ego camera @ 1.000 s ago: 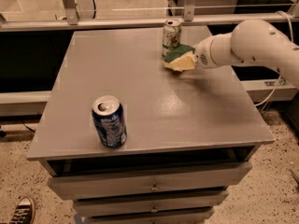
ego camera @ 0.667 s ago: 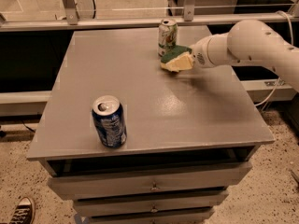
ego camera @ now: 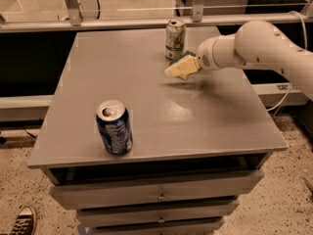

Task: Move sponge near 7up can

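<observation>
Grey tabletop (ego camera: 146, 82): my gripper (ego camera: 194, 64) is open at the sponge (ego camera: 178, 69), long axis pointing left, 7up can (ego camera: 175, 39) just beyond it, farther back.

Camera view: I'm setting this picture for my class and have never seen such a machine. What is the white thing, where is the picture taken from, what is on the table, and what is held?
The white arm reaching in from the right belongs to a one-armed robot. Its body is out of view. The only camera looks down on the scene from the front. Where it is mounted is not known. On the grey table a dark blue soda can stands front left and a white-and-green soda can stands at the back. The gripper at the arm's end is open and holds nothing; the sponge is at its fingers, close beside the white-and-green can.
</observation>
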`<act>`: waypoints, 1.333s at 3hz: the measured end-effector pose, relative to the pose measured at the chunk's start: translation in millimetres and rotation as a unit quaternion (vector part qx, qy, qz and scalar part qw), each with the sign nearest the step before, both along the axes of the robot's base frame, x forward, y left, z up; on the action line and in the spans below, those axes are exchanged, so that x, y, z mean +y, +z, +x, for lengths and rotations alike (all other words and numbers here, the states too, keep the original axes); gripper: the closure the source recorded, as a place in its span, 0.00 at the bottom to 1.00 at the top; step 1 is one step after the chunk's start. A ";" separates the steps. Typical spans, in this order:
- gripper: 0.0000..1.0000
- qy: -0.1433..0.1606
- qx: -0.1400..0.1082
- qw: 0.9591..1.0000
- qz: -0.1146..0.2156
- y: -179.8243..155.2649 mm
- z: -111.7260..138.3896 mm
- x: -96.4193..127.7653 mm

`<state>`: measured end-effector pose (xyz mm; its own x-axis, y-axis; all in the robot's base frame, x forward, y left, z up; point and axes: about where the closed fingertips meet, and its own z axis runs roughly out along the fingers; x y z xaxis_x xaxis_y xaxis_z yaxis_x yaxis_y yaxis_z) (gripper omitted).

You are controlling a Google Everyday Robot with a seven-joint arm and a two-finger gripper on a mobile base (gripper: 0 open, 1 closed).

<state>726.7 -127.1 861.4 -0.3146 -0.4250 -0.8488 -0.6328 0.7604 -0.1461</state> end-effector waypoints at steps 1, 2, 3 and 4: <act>0.00 0.009 -0.015 1.000 0.011 16.7 -17.2 -11.9; 0.00 0.039 -0.038 0.998 0.024 52.4 -49.3 -31.0; 0.00 0.061 -0.045 0.997 0.002 50.7 -65.3 -43.8; 0.00 0.061 -0.045 0.997 0.002 50.7 -65.3 -43.7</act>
